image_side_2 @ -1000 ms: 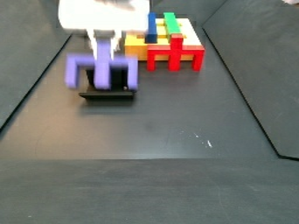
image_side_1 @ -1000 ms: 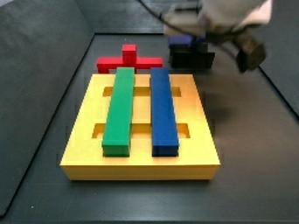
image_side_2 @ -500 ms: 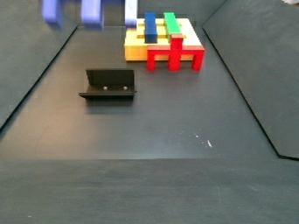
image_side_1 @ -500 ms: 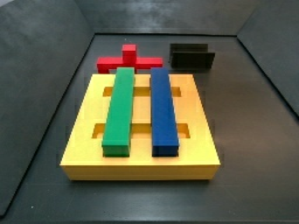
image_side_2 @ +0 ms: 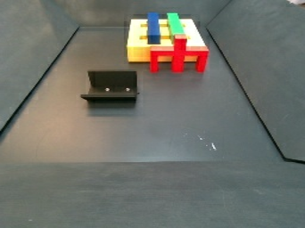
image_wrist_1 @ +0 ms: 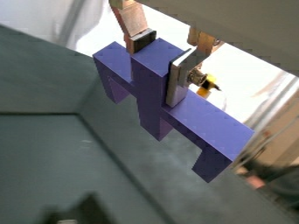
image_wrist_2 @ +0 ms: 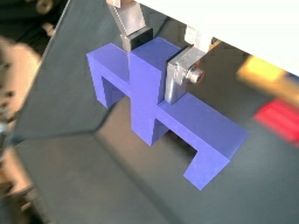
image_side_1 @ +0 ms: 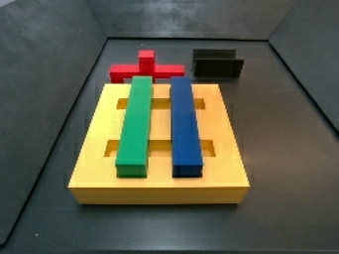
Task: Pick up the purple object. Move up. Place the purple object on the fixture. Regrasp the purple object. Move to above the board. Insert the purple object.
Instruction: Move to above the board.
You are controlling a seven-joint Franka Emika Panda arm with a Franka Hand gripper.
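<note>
I'm seeing the hand (image_wrist_1: 163,54) gripping the matte, bridge-shaped purple object (image_wrist_1: 163,109) by its centre post, out of both side views.

Open floor between fixture (image_side_2: 111,87) and near edge; gripper (image_wrist_1: 163,54) aloft

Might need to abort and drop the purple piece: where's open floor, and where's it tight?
The claw holds the purple piece out of both side views. Most open: the dark floor between the fixture and the near edge. Also free: the strip beside the board toward the right wall. Crowded: the far end, where the red cross, fixture and board sit close together.
</note>
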